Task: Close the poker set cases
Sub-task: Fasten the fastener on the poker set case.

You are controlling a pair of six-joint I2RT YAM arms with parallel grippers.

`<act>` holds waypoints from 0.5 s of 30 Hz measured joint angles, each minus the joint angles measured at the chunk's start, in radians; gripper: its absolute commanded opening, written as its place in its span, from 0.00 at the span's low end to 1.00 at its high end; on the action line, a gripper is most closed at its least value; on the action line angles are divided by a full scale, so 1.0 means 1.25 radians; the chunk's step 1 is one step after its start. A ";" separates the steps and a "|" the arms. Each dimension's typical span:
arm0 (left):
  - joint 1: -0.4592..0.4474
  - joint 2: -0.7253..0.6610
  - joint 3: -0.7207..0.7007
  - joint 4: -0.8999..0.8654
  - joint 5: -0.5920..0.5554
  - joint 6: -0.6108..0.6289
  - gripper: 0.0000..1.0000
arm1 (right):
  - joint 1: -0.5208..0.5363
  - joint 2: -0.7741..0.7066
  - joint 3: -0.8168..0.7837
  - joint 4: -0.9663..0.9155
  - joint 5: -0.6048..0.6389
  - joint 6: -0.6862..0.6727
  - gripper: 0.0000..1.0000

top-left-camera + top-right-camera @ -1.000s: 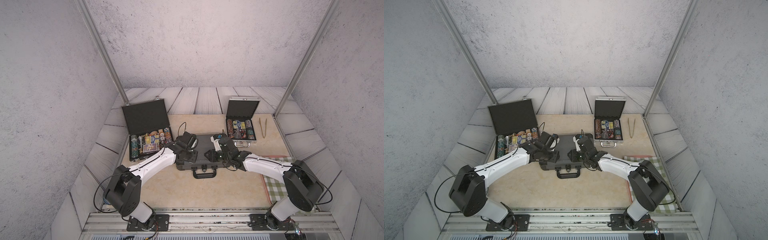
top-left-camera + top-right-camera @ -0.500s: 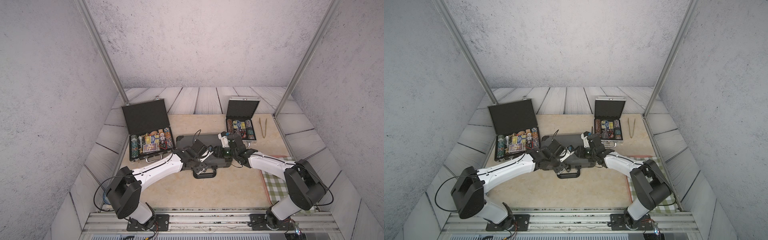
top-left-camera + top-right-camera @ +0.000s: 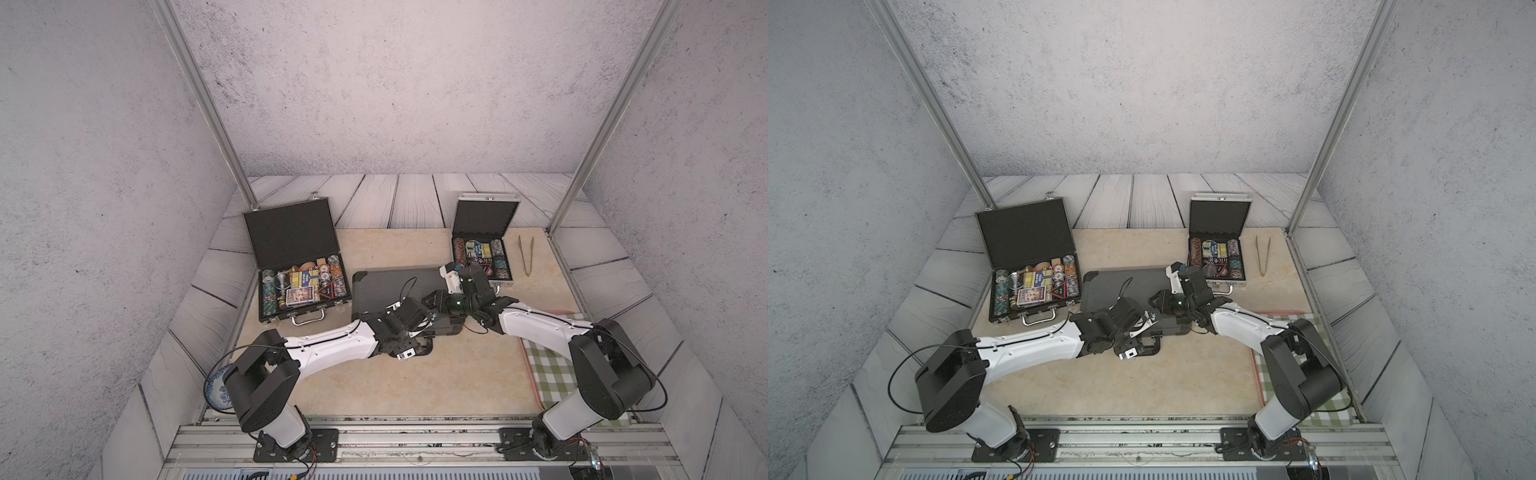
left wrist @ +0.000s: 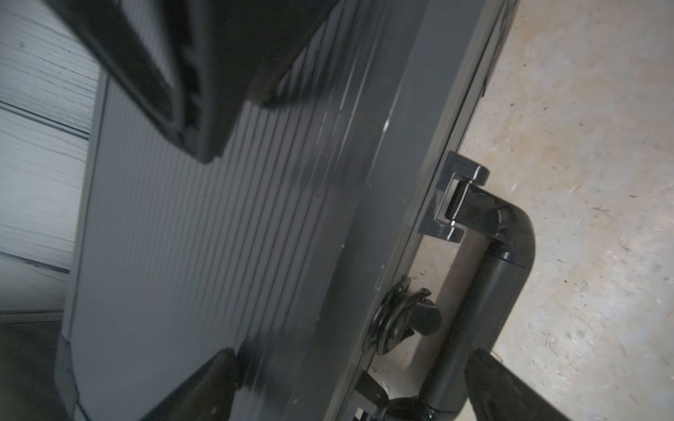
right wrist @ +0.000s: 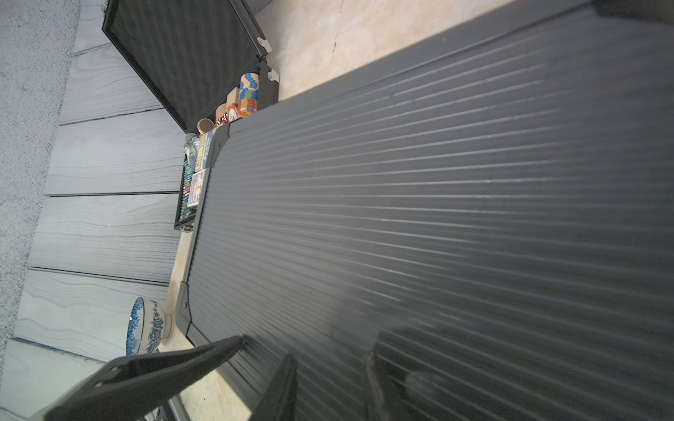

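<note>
The large dark-grey ribbed case lies in the middle with its lid down flat. My left gripper is open wide at its front edge. One finger is over the ribbed lid, the other beyond the black handle. My right gripper is low over the lid's right part, jaws a little apart and holding nothing. The flat black case at the left and the small silver case at the back right stand with lids up, chips showing.
Brass tongs lie right of the silver case. A green checked cloth lies under the right arm. A blue-and-white bowl sits at the front left, behind the left arm's base. Grey walls and two metal posts enclose the table.
My left gripper has moved from the lid's left part to the front edge by the handle and opened wide. The right gripper shifted toward the lid's right side.
</note>
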 measured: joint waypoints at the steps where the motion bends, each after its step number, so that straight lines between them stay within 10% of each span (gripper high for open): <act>1: -0.006 0.004 0.000 0.004 -0.013 0.005 0.99 | -0.002 -0.002 0.000 -0.002 0.000 0.000 0.33; 15: -0.076 0.046 -0.011 0.024 -0.198 0.034 0.89 | -0.008 -0.003 0.008 -0.024 0.000 -0.001 0.33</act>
